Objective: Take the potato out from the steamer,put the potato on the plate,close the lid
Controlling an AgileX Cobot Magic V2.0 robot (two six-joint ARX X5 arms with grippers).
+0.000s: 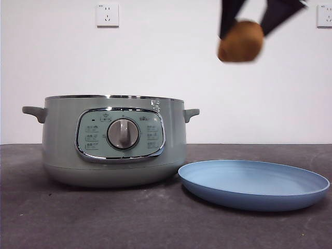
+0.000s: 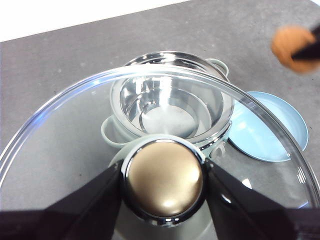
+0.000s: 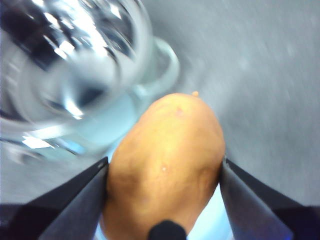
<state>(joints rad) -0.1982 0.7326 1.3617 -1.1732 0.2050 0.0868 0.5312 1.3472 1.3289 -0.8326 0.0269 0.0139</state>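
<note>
Potato aloft in the right gripper, lid lifted off by the left, steamer open.

Front view: steamer point(image 1: 114, 140) uncovered on the dark table point(image 1: 104, 223), dial panel facing forward; plate point(image 1: 254, 184) just beside the steamer, bare; potato point(image 1: 240, 41) high above the plate, well clear of the steamer's rim, pinched between the two black jaws of the right gripper point(image 1: 244, 28).
Left wrist view: left gripper point(image 2: 164, 182) clamped on the bronze-looking knob of the glass lid point(image 2: 65, 145), held above the steamer point(image 2: 172, 107); steamer's shiny bowl visible through the glass; plate point(image 2: 272, 125) beside the steamer; potato point(image 2: 294, 48) blurred, above the plate.
Right wrist view: right gripper point(image 3: 164, 172) closed on both sides of the potato point(image 3: 165, 165); steamer point(image 3: 75, 75) blurred below, off to one side.
</note>
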